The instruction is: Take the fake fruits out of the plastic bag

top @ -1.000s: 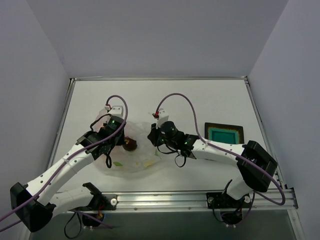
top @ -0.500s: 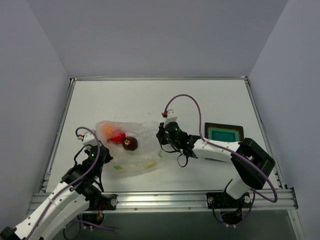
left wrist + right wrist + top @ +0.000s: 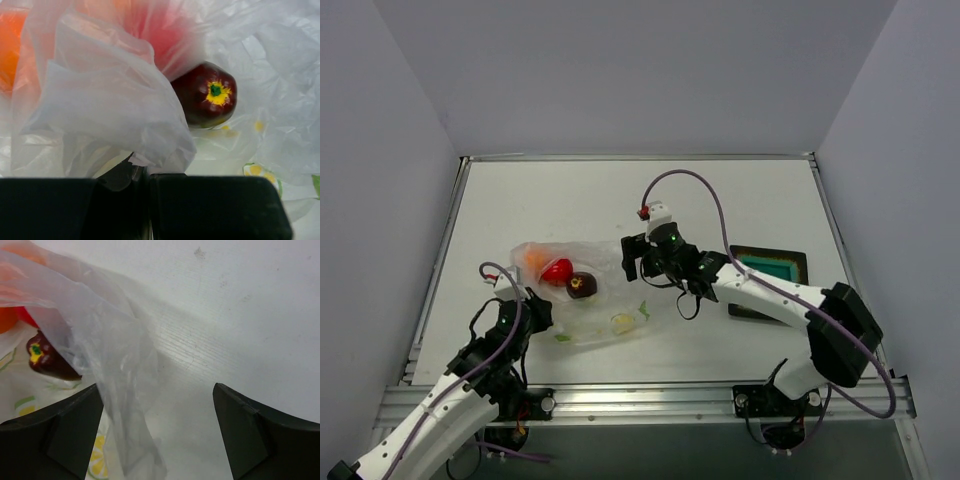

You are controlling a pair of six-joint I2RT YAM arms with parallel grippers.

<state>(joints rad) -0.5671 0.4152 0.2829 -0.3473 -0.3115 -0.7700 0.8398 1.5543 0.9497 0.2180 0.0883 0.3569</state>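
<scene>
The plastic bag [image 3: 600,315] lies crumpled in the middle of the table, translucent with small printed flowers. Inside it sit three fake fruits: an orange one [image 3: 532,262], a red one [image 3: 557,270] and a dark maroon one [image 3: 582,286]. My left gripper [image 3: 534,308] is at the bag's near-left edge, shut on a fold of its film [image 3: 142,162]. In the left wrist view the maroon fruit [image 3: 207,95] lies just beyond that fold. My right gripper [image 3: 636,264] stands open at the bag's right edge. A loose flap of bag [image 3: 122,390] hangs beside its left finger [image 3: 60,432].
A black tray with a teal centre [image 3: 767,268] lies to the right, beside the right forearm. The table's metal rail [image 3: 650,398] runs along the near edge by the arm bases. Grey walls close in the far side and both flanks.
The right gripper has opened and let go of the bag's right edge. The left arm drew back from over the bag to its near-left edge, uncovering the orange and red fruits.
</scene>
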